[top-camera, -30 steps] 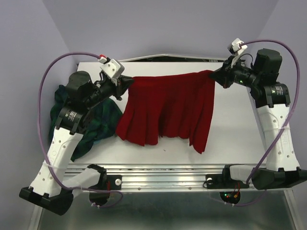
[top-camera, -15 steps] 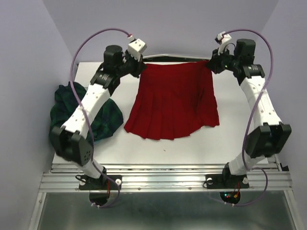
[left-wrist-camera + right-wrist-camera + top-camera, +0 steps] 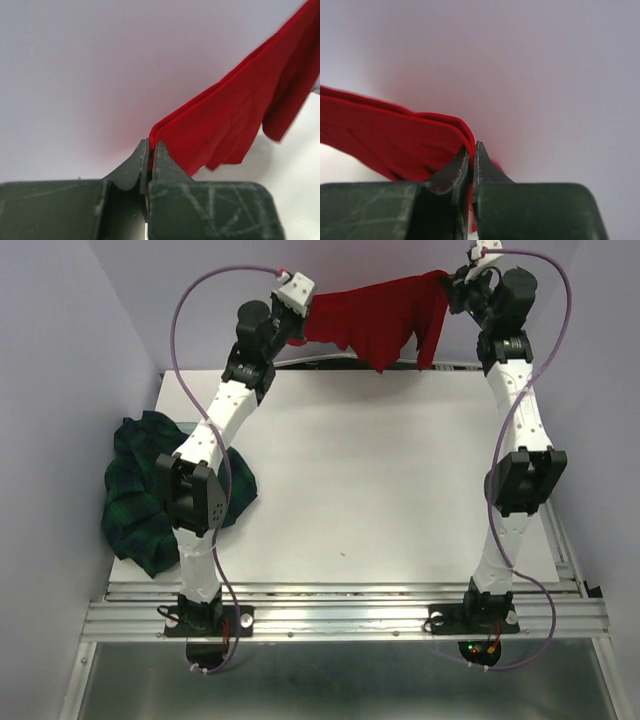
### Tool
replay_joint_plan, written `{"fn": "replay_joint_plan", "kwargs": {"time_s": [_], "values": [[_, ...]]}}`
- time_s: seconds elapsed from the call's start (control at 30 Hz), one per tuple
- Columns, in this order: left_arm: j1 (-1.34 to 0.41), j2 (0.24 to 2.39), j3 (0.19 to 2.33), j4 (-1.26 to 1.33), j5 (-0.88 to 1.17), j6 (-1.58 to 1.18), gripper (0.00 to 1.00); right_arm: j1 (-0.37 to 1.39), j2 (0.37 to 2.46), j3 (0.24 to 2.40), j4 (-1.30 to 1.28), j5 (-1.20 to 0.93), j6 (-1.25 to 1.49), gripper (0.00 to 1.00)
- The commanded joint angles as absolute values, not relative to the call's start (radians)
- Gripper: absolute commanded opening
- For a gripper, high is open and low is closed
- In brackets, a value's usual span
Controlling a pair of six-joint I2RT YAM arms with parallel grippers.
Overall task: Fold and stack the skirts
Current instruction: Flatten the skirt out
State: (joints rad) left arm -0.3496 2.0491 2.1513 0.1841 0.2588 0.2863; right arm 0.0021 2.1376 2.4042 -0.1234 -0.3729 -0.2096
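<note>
The red skirt (image 3: 378,318) hangs in the air beyond the table's far edge, stretched between both grippers. My left gripper (image 3: 304,322) is shut on its left corner; in the left wrist view the red cloth (image 3: 235,115) is pinched between the shut jaws (image 3: 150,150). My right gripper (image 3: 450,285) is shut on its right corner; in the right wrist view the cloth (image 3: 395,140) is pinched between the shut jaws (image 3: 471,152). The green and navy plaid skirt (image 3: 140,510) lies crumpled at the table's left edge, partly behind the left arm.
The white table (image 3: 380,480) spans the middle. Both arms are stretched up and far back toward the lilac back wall (image 3: 380,260). A metal rail (image 3: 340,615) runs along the near edge.
Both arms have carried the red skirt back through the air. It hung spread out between the grippers before and now hangs bunched in the air.
</note>
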Motion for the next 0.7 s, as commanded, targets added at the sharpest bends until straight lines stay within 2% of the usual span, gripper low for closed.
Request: {"fn": "replay_joint_plan", "kwargs": {"time_s": [0.0,0.07,0.1,0.17,0.2,0.33,0.43,0.5,0.67], "values": [[-0.314,1.865,1.837,0.667,0.236,0.419,0.00,-0.032,2.011,2.148,0.225,-0.422,-0.273,0.01],[-0.316,1.838,1.748,0.672,0.250,0.440,0.00,-0.032,1.932,1.987,0.288,-0.519,-0.355,0.01],[-0.314,1.833,1.661,0.672,0.271,0.449,0.00,-0.032,1.904,1.807,0.319,-0.552,-0.388,0.01],[-0.314,1.815,1.509,0.672,0.310,0.512,0.00,-0.032,1.821,1.622,0.392,-0.638,-0.498,0.01],[-0.316,1.813,1.465,0.672,0.346,0.534,0.00,-0.032,1.798,1.463,0.402,-0.661,-0.546,0.01],[-0.316,1.790,1.238,0.670,0.400,0.620,0.00,-0.032,1.701,1.138,0.326,-0.748,-0.820,0.01],[-0.316,1.738,1.072,0.664,0.446,0.646,0.00,-0.032,1.599,1.002,0.212,-0.770,-0.963,0.01],[-0.316,1.671,1.002,0.657,0.460,0.632,0.00,-0.032,1.542,0.919,0.047,-0.799,-1.101,0.01],[-0.324,1.493,0.815,0.529,0.564,0.741,0.00,-0.032,1.373,0.819,-0.225,-0.836,-1.281,0.01]]}}
